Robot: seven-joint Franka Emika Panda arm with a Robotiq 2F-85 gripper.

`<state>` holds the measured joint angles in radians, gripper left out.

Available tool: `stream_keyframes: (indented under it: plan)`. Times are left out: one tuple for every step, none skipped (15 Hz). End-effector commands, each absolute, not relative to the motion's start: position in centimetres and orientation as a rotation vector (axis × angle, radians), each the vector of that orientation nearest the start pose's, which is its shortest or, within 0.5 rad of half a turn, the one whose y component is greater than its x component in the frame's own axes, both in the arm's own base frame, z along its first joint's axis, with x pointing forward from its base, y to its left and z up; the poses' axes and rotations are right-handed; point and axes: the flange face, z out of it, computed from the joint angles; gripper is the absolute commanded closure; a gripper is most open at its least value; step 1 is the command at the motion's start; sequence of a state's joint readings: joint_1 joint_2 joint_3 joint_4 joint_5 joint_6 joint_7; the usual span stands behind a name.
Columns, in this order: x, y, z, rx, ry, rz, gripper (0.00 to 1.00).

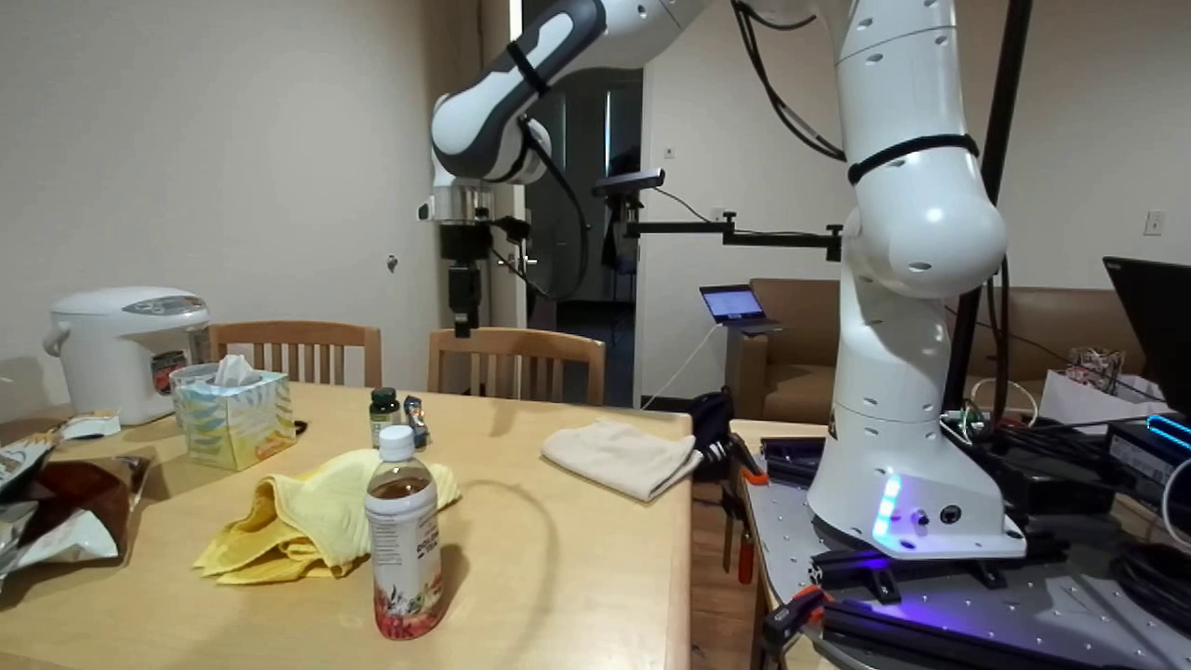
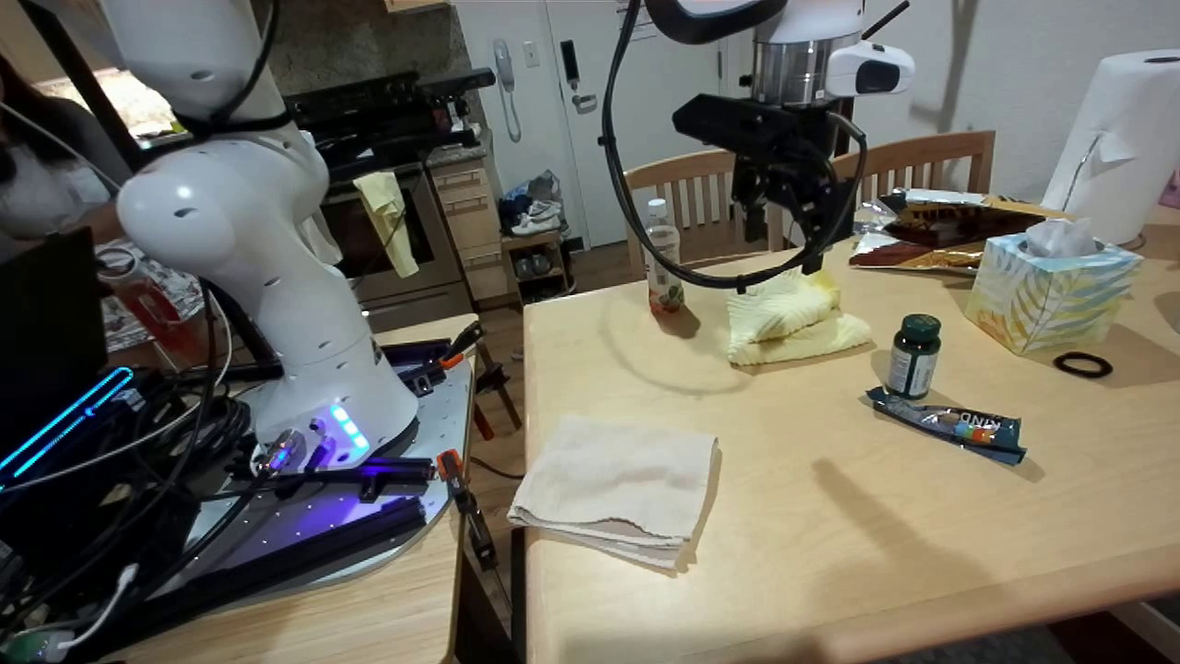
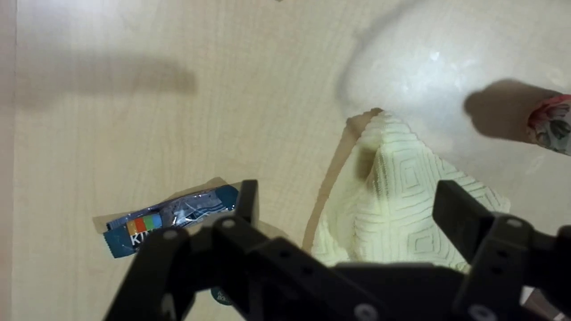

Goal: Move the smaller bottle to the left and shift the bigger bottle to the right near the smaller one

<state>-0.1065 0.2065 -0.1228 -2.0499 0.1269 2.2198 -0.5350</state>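
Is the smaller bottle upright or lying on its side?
Upright: in both exterior views, the smaller bottle stands with its dark green cap on top.

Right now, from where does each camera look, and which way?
An exterior view: nearer the bigger bottle, facing chairs across the table; arm and pincer show.
An exterior view: nearer the smaller bottle, facing a white door; arm and pincer show.
Wrist view: at the arm's end, facing down on the yellow cloth; the pincer shows.
Both exterior views share both bottles.
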Motion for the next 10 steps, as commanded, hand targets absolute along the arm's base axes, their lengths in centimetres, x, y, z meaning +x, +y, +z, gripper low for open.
stream_keyframes:
  plan:
    - [56.7,-12.7,34.1,-3.039,-0.328,0.015,0.0]
    - [56.8,-12.7,34.4,-3.038,-0.326,0.013,0.0]
    - [56.8,-12.6,34.3,-3.038,-0.328,0.014,0.0]
    - [56.8,-12.6,34.2,-3.037,-0.328,0.016,0.0]
    - [56.5,-12.6,34.0,-3.071,-0.321,0.005,0.0]
    - [56.7,-12.5,33.8,-3.059,-0.364,-0.017,0.0]
    - [57.3,-12.5,33.8,-3.054,-0.359,-0.027,0.0]
    - [58.0,-12.4,33.8,-3.047,-0.352,-0.034,0.0]
    - [58.5,-12.3,33.7,-3.036,-0.364,-0.03,0.0]
    - [59.0,-12.1,33.6,-3.038,-0.36,-0.025,0.0]
